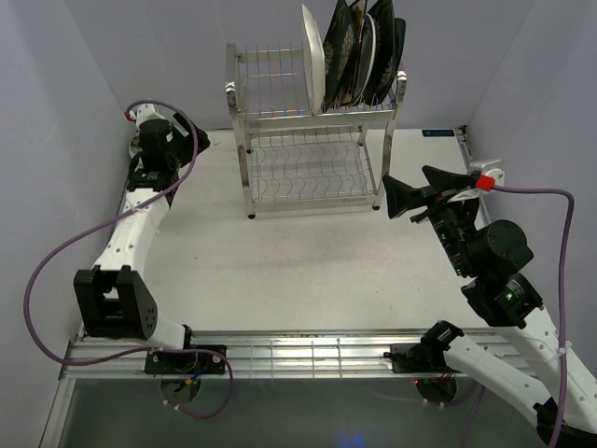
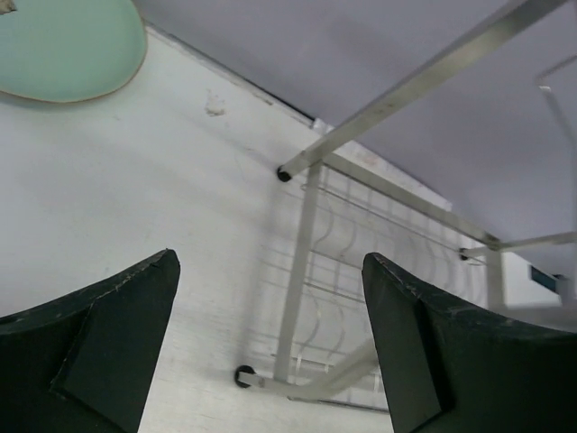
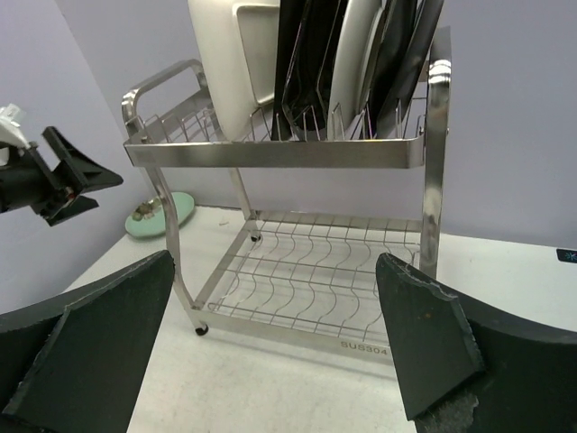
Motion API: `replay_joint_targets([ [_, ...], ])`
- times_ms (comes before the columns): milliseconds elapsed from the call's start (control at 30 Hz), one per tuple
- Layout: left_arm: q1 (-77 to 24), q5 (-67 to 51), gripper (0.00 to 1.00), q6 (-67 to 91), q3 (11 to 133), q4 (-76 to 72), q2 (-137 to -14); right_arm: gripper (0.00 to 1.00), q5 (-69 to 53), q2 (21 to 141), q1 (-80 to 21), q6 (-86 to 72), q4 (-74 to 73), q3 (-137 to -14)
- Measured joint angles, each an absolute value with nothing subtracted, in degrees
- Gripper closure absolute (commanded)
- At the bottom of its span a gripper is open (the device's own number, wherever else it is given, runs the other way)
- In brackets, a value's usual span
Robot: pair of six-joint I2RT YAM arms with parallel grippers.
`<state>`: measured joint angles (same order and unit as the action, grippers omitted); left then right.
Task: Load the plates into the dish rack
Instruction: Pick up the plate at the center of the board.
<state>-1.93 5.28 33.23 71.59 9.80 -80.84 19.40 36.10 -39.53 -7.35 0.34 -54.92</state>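
From the top view, you see the dish rack [image 1: 312, 140] at the far middle of the table [image 1: 280, 271]. A tight row of plates [image 1: 354, 51] stands on edge in the right half of its upper tier. Your left gripper [image 1: 194, 142] sits far left by the wall, pointed toward the rack. Your right gripper [image 1: 410, 191] hovers just off the rack's near right corner. This view shows only an edge of the loose green plate, behind your left arm.

In the left wrist view, your jaws stand wide apart with nothing between them, only bare table and the rack's lower legs beyond. The pale green plate [image 2: 63, 45] lies flat on the table at the upper left edge of this view, well apart from your fingers.

In the right wrist view, these jaws are also spread wide and hold nothing, facing the rack front-on. The green plate shows past the rack's left post, near the far wall.

By my reading you are nearly done: the racked plates are in, and the green one is left to load. I cannot tell whether any other is hidden.
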Motion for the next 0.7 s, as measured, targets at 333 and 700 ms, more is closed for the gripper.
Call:
replay_joint_targets([
  [333, -2.2, 13.3, 0.07, 18.7, 79.1, 12.0, -97.0, 0.02, 17.6, 33.7, -39.5, -7.3, -0.8, -54.9],
  [700, -6.5, 32.0, 0.11, -16.5, 77.0, -8.7, -111.8, 0.02, 16.4, 33.5, -39.5, -7.1, -0.8, -54.9],
])
